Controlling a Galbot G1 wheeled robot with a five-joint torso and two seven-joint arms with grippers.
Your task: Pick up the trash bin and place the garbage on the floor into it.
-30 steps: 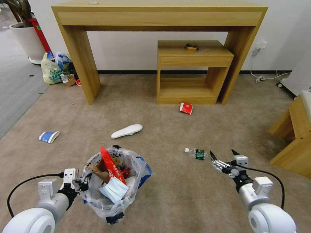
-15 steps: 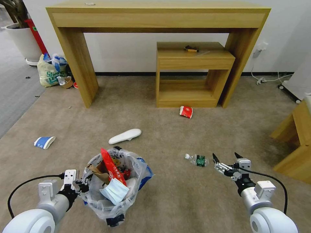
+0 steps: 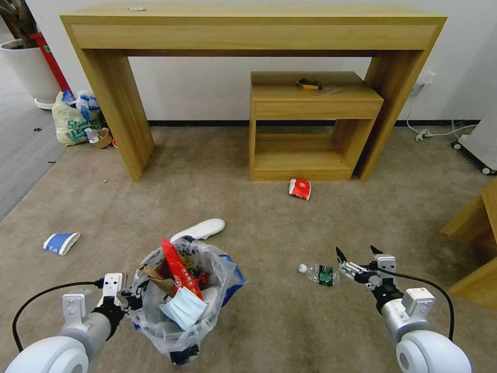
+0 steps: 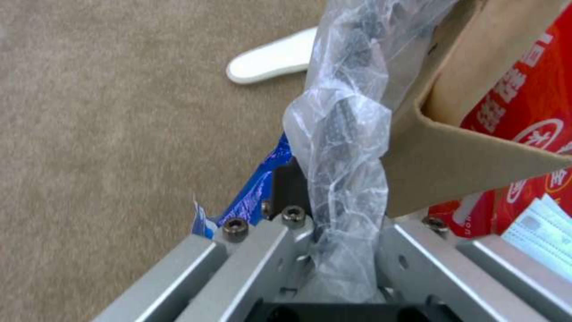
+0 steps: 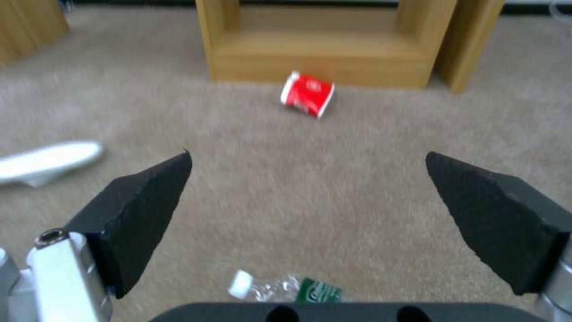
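Your left gripper (image 3: 129, 299) is clamping the trash bin (image 3: 178, 300) bag rim; your right gripper (image 3: 357, 255), fingers spread wide, is hovering at 3 o'clock of the plastic bottle (image 3: 318, 273).

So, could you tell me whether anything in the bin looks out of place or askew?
Yes: the trash bin, held by the left gripper, is overfilled. A red wrapper sticks up past the rim, and a blue face mask lies on top of the rubbish inside.
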